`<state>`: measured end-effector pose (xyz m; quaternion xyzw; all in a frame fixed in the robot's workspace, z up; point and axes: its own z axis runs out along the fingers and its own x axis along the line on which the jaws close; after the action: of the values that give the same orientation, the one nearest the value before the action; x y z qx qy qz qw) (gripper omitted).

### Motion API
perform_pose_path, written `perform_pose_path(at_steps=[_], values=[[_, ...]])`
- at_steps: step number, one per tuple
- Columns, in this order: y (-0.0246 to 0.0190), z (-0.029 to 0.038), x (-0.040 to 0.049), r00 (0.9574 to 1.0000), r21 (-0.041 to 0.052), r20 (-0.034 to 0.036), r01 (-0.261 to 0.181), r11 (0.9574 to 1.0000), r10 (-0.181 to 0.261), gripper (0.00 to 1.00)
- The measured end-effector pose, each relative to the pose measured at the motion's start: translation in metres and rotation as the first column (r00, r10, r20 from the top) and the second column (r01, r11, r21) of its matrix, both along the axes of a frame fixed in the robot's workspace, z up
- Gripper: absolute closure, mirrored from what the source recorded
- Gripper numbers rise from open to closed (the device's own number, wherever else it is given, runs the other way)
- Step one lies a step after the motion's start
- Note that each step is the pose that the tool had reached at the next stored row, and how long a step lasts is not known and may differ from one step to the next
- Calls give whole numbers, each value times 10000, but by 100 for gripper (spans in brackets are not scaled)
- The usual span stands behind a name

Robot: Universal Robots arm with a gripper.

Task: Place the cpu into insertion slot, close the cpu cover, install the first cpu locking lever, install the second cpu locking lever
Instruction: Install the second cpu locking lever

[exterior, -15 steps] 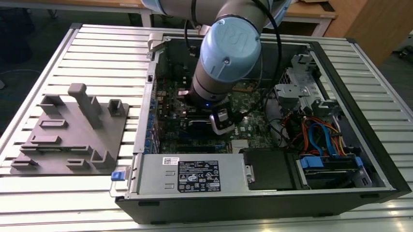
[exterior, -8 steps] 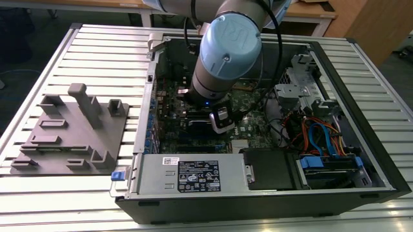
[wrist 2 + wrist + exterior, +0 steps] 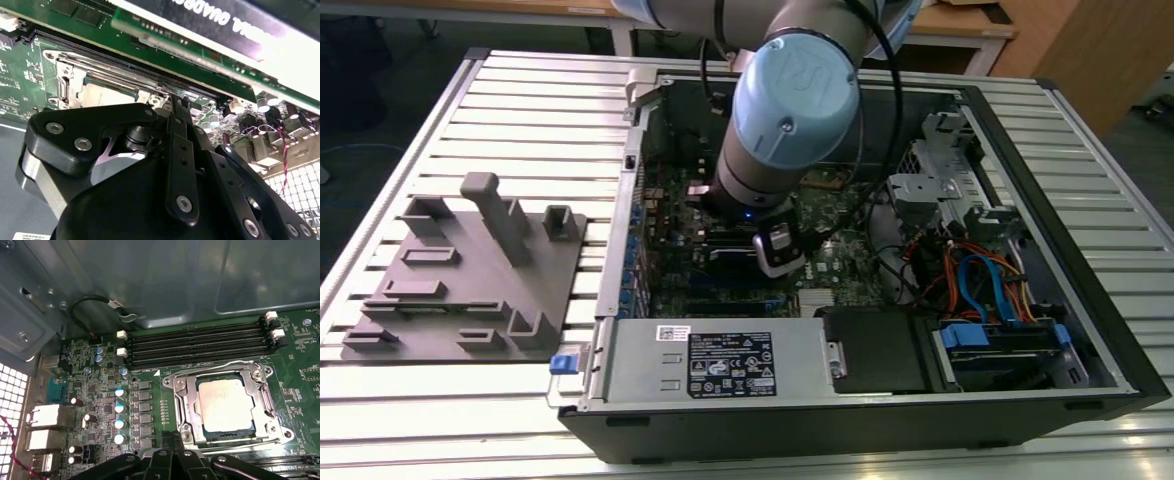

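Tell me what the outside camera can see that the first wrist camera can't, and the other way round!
Just the exterior view: the whole open computer case, the grey tray of holders on the slatted table, and the arm's big blue joint.

Just the first wrist view: up close, the cpu lying in the insertion slot, with the cpu cover framing it, and the long black memory slots.

Both: the green circuit board.
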<state>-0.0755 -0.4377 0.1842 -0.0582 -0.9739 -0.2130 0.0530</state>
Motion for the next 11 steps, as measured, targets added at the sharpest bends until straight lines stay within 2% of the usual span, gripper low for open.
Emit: perform_pose_path(at_steps=[8, 11], values=[[3, -36, 0, 10000, 125, 27, -1, 9999, 0, 90], [2, 7, -1, 10000, 125, 27, -3, 9999, 2, 90]])
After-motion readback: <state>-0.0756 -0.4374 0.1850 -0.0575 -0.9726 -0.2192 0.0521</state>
